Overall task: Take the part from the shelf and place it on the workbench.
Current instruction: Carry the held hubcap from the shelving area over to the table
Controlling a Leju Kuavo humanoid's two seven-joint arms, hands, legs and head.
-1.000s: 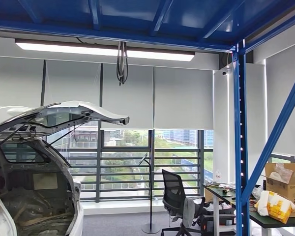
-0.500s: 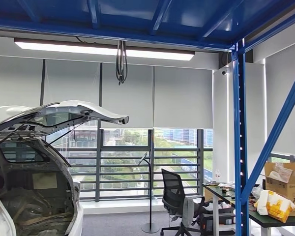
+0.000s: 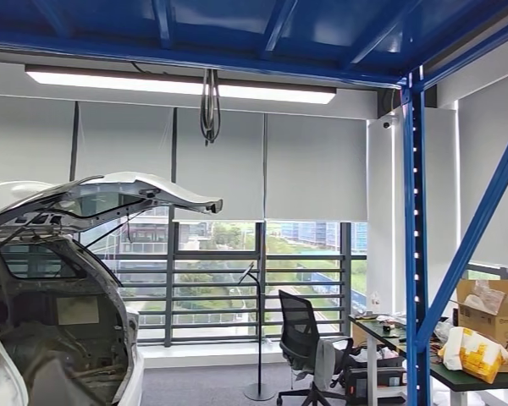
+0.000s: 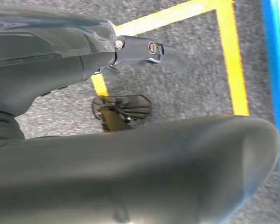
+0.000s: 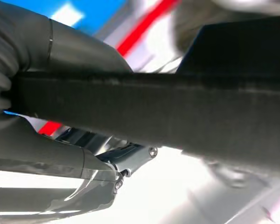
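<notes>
Right wrist view: a long, dark, flat part (image 5: 188, 112) is seen stretched across the picture, 1 end lying in the right hand (image 5: 43, 149). It appears to be clasped between the thick grey thumb on 1 side and the darker fingers on the other, though the contact itself is blurred and the grip is judged rather than plainly shown. The long axis of the part is carried straight out from the hand, away from the wrist. Behind it, blurred red, blue and white shapes are made out and nothing more can be told.

The left hand (image 4: 54, 74) is seen hanging over grey floor (image 4: 188, 88) marked with yellow tape (image 4: 232, 56); nothing is held in it, and its thumb and fingers are kept apart.

From the head view, the bench (image 3: 455, 376) is found low at the right, beyond a blue post (image 3: 416, 254), with a cardboard box (image 3: 494, 317) and a yellow and white bag (image 3: 474, 353) resting on it. An office chair (image 3: 300, 338) stands beside it, and a white car (image 3: 124, 190) with its tailgate raised is placed well apart at the left.

The carrying stage is judged to be in hand. Since the bench lies to the right and the part is in the right hand, that arm is the nearer 1 for the placing, and a bare stretch of bench should be sought.
</notes>
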